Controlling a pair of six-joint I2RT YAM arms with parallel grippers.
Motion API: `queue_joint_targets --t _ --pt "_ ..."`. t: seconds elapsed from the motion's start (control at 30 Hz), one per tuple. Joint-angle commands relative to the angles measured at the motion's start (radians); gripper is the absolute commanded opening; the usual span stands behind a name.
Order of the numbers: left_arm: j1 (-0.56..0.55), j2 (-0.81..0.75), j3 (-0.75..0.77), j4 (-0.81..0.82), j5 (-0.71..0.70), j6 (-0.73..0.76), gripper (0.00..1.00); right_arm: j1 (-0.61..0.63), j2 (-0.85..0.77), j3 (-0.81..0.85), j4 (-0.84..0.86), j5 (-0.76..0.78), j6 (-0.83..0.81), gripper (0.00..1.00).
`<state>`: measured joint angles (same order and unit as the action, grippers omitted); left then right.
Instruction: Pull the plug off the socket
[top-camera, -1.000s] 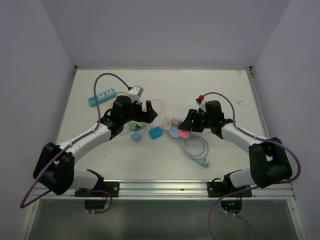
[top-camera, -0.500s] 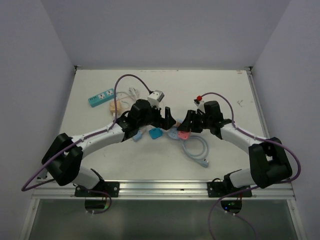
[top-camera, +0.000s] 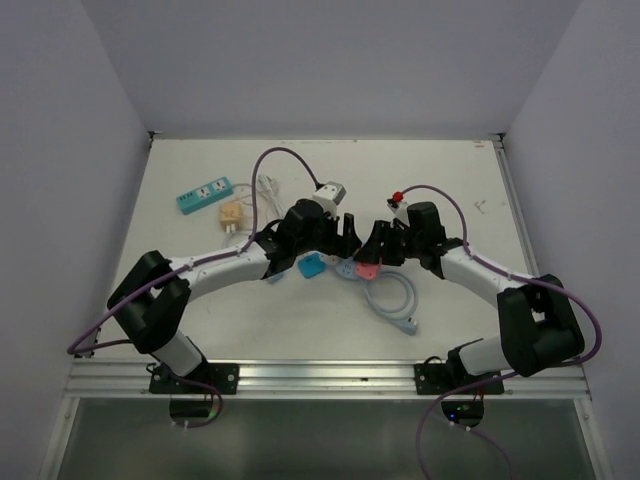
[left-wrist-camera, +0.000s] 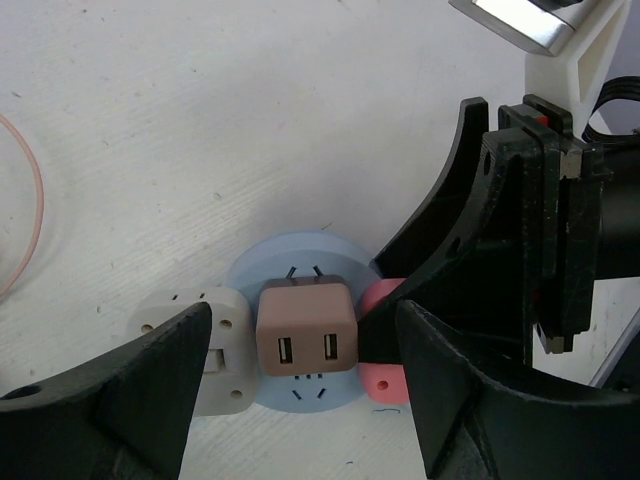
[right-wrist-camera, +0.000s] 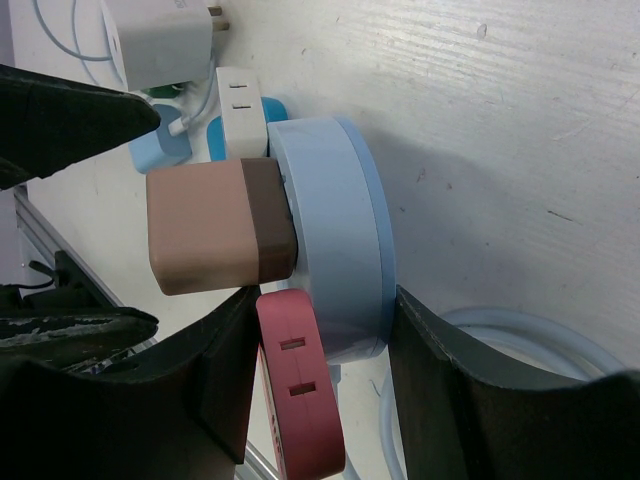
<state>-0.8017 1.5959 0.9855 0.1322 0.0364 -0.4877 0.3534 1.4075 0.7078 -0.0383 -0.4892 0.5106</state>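
The socket is a round light-blue hub (top-camera: 350, 269) with a pink side module (top-camera: 367, 267). A brown plug (left-wrist-camera: 307, 325) with two USB ports is seated in its face (left-wrist-camera: 300, 262). My right gripper (right-wrist-camera: 325, 320) is shut on the hub's body (right-wrist-camera: 335, 240) and the pink module (right-wrist-camera: 300, 390), holding it on edge; the plug (right-wrist-camera: 215, 235) sticks out to the left there. My left gripper (left-wrist-camera: 302, 345) is open, with one finger on each side of the plug and not touching it. A white module (left-wrist-camera: 215, 350) sits partly behind its left finger.
A blue adapter (top-camera: 310, 266) lies just left of the socket. The socket's pale cable (top-camera: 395, 295) coils toward the near edge. A teal power strip (top-camera: 204, 193) and a tan adapter (top-camera: 231, 214) lie far left. A white charger (right-wrist-camera: 160, 40) lies nearby.
My left arm has swung right, from over the small adapters to the socket, and its open fingers now straddle the plug. The right gripper has stayed shut on the socket.
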Motion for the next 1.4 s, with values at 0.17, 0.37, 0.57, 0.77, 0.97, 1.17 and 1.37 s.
queue_joint_targets --t 0.17,0.37,0.57,0.77,0.97,1.17,1.37 --pt "-0.028 0.053 0.074 -0.029 -0.064 -0.005 0.67 0.013 -0.022 0.038 0.048 -0.026 -0.004 0.00" --pt "-0.050 0.076 0.097 -0.080 -0.096 -0.009 0.66 0.015 -0.025 0.036 0.046 -0.015 -0.007 0.00" --pt "-0.056 0.085 0.110 -0.111 -0.102 -0.017 0.53 0.018 -0.024 0.036 0.043 -0.002 -0.011 0.00" --pt "-0.059 0.070 0.125 -0.124 -0.082 -0.023 0.12 0.019 -0.030 0.032 0.016 0.055 -0.027 0.00" --pt "-0.056 -0.005 0.147 -0.166 -0.124 -0.011 0.00 0.019 -0.015 0.028 -0.057 0.165 -0.047 0.00" --pt "-0.036 -0.089 0.220 -0.209 -0.151 0.023 0.00 0.018 0.002 0.044 -0.120 0.262 -0.040 0.00" --pt "-0.013 -0.198 0.272 -0.227 -0.208 0.043 0.00 0.016 0.011 0.058 -0.140 0.297 -0.021 0.00"
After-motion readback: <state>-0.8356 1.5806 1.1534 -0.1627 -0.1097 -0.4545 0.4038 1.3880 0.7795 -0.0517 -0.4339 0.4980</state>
